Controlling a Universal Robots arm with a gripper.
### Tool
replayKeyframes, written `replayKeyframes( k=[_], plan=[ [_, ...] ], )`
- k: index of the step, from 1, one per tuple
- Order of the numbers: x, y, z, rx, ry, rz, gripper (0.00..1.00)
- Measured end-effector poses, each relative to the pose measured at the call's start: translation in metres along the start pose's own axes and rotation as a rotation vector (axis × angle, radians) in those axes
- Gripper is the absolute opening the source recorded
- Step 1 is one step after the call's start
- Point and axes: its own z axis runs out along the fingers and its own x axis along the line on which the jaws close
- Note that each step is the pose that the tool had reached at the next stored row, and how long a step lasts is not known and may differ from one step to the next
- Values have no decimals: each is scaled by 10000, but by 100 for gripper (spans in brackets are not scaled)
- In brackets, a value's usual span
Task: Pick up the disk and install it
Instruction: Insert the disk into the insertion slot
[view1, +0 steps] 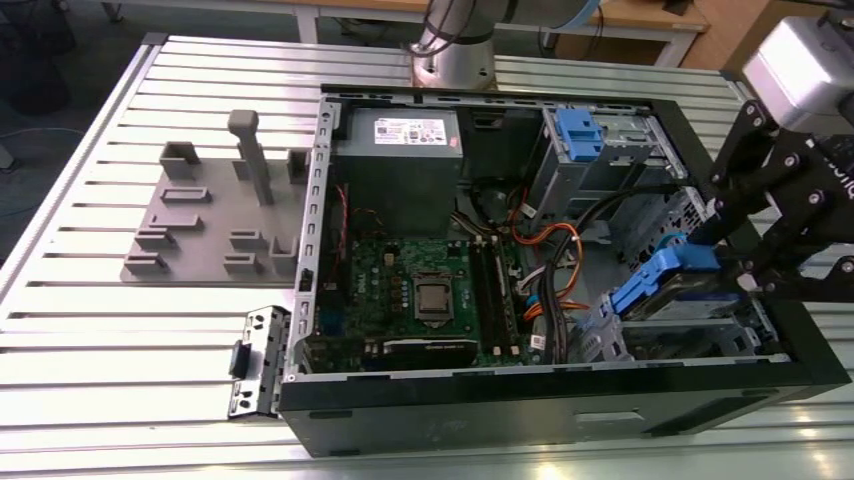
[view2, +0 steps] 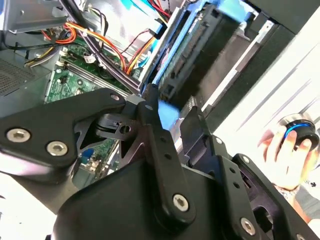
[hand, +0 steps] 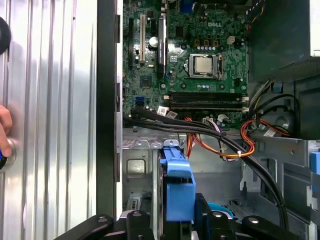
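The disk (view1: 663, 287), a flat drive in a bright blue plastic frame, sits tilted at the exterior view's right, over the grey drive cage (view1: 674, 335) in the corner of the open computer case (view1: 534, 400). My black gripper (view1: 727, 265) reaches in from the exterior view's right and is shut on the disk. In the first wrist view the disk's blue frame (hand: 177, 187) stands edge-on between the two fingers (hand: 136, 222), with the gripper (hand: 172, 222) at its end. The second wrist view has the disk (view2: 200, 45) beyond the gripper (view2: 167, 112).
Inside the case lie a green motherboard (view1: 414, 290), a big grey box with a white sticker (view1: 400, 150), orange and black cables (view1: 554, 260) and a blue clip on a metal cage (view1: 578, 130). A grey fixture plate (view1: 214, 215) sits on the slatted table. A person's hand (view2: 287, 147) rests outside the case.
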Motion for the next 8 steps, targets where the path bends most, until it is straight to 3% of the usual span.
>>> replayKeyframes(
  k=[2, 8],
  plan=[
    [-5, 1, -51, 0, 1, 0, 44],
    [-10, 1, -58, -1, 0, 0, 44]
  ],
)
